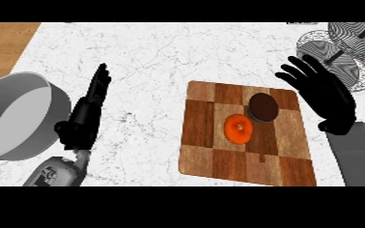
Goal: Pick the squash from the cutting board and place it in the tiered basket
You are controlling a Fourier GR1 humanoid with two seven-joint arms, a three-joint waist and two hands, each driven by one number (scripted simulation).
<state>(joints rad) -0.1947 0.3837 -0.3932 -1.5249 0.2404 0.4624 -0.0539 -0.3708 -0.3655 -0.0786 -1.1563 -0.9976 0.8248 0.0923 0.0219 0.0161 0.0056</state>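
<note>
Squash (pixel 238 128) untouched on cutting board (pixel 214 140); right hand (pixel 324 94), fingers spread wide at its two o'clock, must descend and grasp it.

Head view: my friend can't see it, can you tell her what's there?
An orange squash lies on a wooden cutting board beside a dark brown disc. The open right hand hovers by the board's right edge, near a wire basket; the open left hand rests beside a grey pot.

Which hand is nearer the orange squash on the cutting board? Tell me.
Right. The right hand hovers open just past the board's right edge, close to the squash; the left hand stands open far off to the squash's left.
</note>
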